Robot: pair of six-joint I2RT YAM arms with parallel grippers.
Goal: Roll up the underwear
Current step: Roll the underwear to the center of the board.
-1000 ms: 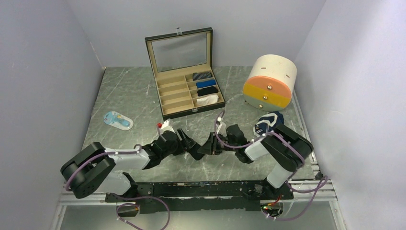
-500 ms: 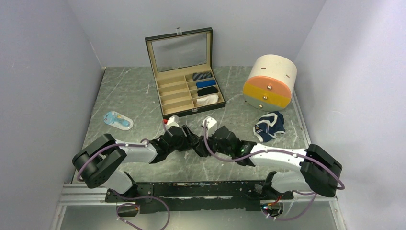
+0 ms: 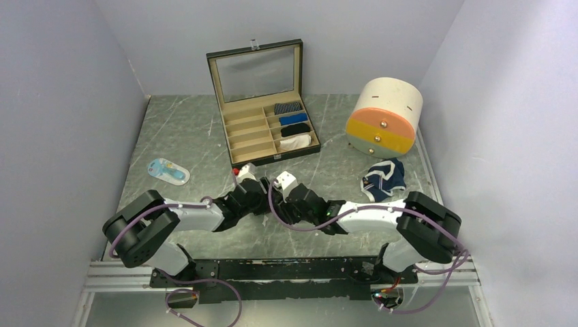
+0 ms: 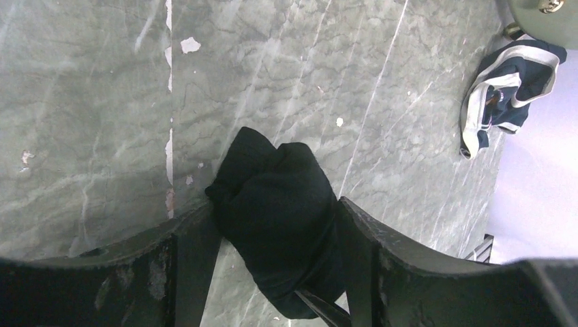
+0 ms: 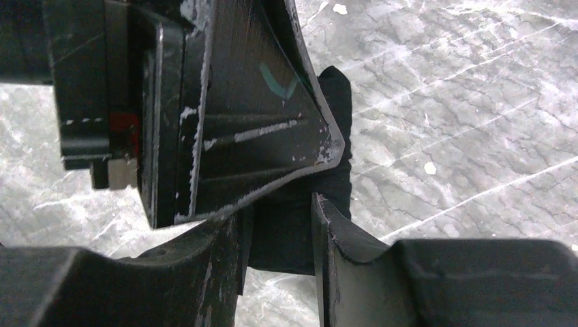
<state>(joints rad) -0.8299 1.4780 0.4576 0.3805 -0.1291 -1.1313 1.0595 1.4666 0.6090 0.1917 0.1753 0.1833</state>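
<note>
The black underwear (image 4: pixel 279 211) is a bunched, rolled bundle just above the marble table. My left gripper (image 4: pixel 272 208) is open around it, one finger on each side. My right gripper (image 5: pixel 281 211) comes in from the opposite side and is shut on the same black cloth (image 5: pixel 286 235), right under the left finger (image 5: pixel 259 116). In the top view both grippers (image 3: pixel 262 199) (image 3: pixel 282 203) meet in the near middle and hide the bundle. The navy underwear with white trim (image 3: pixel 383 178) lies crumpled on the right, also in the left wrist view (image 4: pixel 508 88).
An open wooden case (image 3: pixel 251 139) stands at the back centre, with rolled cloths in its right compartments. A round cream drawer unit (image 3: pixel 384 117) stands at the back right. A small blue and white item (image 3: pixel 168 170) lies on the left. Walls enclose three sides.
My right arm turned its gripper at the bundle between the left gripper's fingers. Both grippers moved a little away from the near edge.
</note>
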